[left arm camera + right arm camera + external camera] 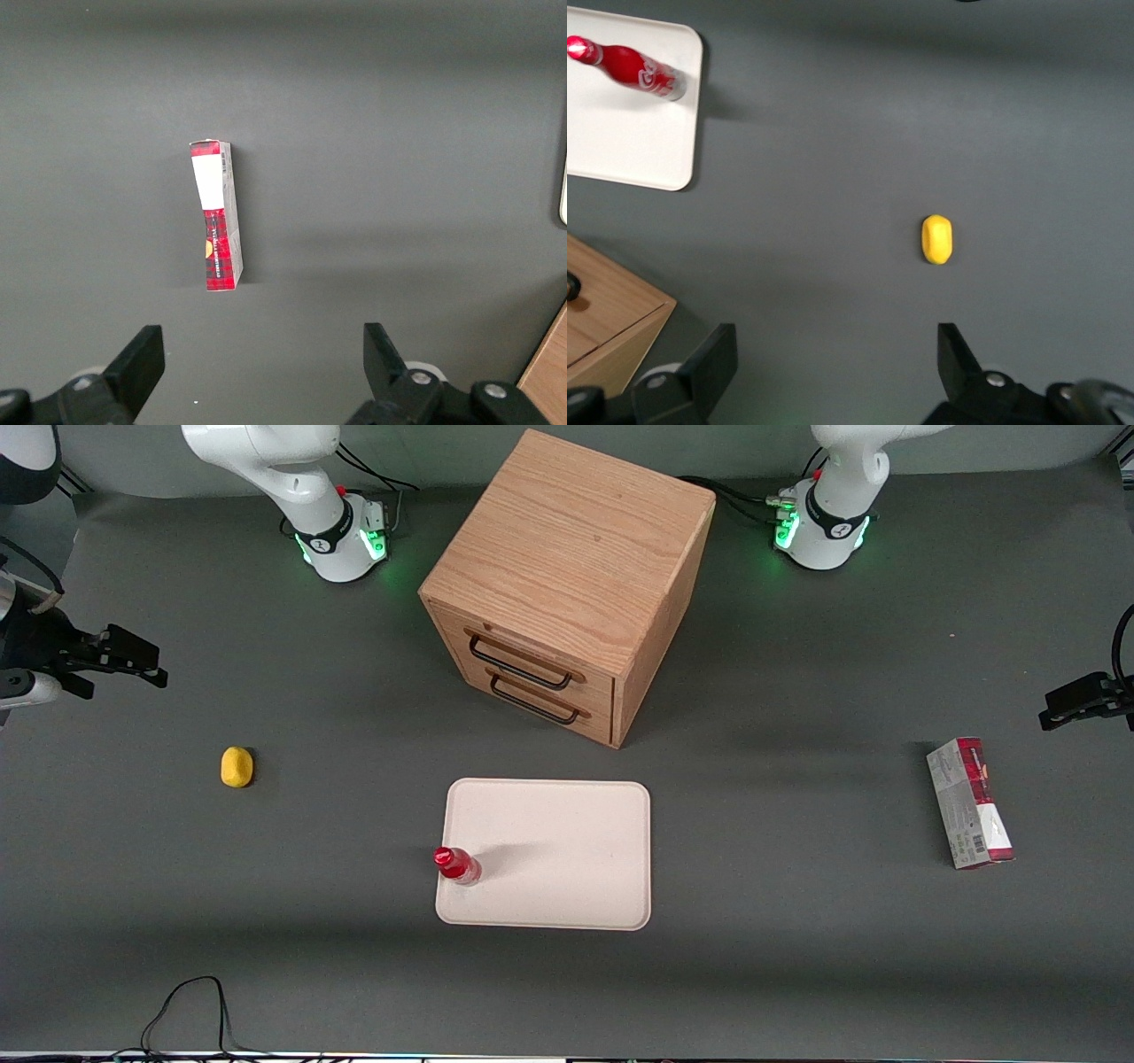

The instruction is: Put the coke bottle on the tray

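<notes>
The right arm's gripper is being held raised at the working arm's end of the table, out at about nine o'clock from the table's middle in the front view, its two black fingers being kept wide apart with nothing between them.
</notes>
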{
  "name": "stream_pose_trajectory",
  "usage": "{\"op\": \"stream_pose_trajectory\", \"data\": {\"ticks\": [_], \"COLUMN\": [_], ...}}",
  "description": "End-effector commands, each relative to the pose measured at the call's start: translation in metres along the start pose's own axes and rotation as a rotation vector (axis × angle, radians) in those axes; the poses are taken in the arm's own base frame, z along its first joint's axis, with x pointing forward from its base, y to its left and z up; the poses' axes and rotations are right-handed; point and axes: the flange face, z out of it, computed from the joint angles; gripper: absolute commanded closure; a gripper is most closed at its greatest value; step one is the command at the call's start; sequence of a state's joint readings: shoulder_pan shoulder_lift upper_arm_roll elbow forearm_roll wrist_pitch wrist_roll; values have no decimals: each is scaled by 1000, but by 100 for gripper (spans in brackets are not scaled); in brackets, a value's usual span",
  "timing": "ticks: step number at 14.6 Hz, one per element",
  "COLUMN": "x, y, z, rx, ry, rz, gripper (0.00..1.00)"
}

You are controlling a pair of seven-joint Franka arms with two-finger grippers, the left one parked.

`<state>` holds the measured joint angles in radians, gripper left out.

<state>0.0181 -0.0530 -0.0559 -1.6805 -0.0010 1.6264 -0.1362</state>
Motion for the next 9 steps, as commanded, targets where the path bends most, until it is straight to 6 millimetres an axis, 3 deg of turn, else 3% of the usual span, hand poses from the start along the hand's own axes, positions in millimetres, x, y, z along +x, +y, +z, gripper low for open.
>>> {"op": "stream_pose_trajectory", "data": {"ticks": [1, 9], "x": [1, 5], "y": [7, 8], "z": [-3, -6], "rx": [-28, -26], "ry": [30, 30], "rz": [27, 120], "gripper": [0, 0]}}
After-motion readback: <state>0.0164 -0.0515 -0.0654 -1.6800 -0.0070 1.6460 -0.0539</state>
